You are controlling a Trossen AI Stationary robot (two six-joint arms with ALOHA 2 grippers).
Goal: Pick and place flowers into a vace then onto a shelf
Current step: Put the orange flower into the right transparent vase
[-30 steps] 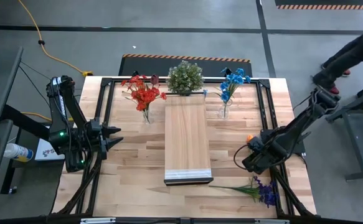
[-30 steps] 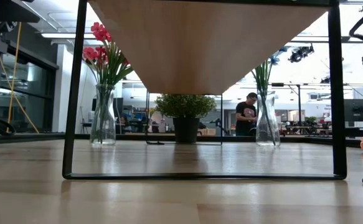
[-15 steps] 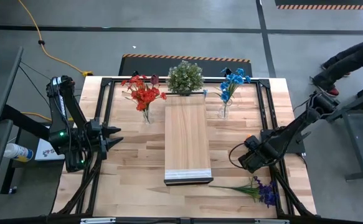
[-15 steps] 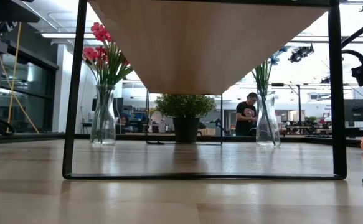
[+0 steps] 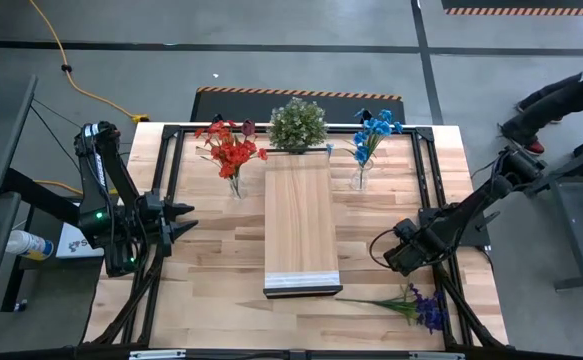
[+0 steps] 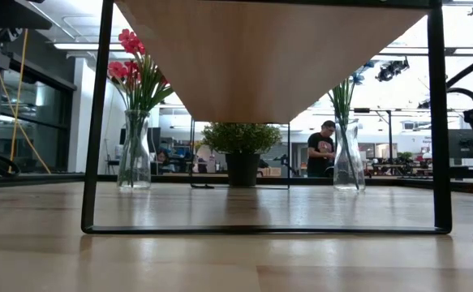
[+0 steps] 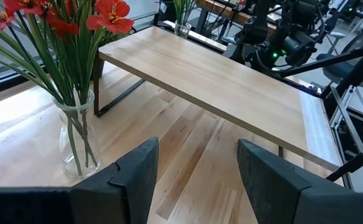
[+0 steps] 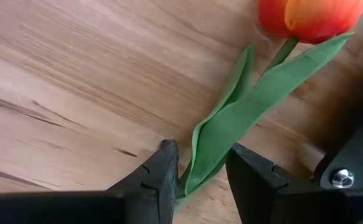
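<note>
We see the right claw (image 8: 197, 171) low over the tabletop (image 5: 211, 270) to the right of the shelf (image 5: 298, 220), its fingers set on either side of the green stem and leaves of the orange flower (image 8: 315, 15), which lies flat on the wood; whether they press the stem we cannot tell. The left claw (image 7: 197, 165) waits at the tabletop's left edge with its fingers apart and nothing between them. Red flowers (image 5: 229, 150) and blue flowers (image 5: 374, 130) stand in glass vases at the back, flanking a potted plant (image 5: 297, 124). Purple flowers (image 5: 421, 305) lie loose near the front right corner.
</note>
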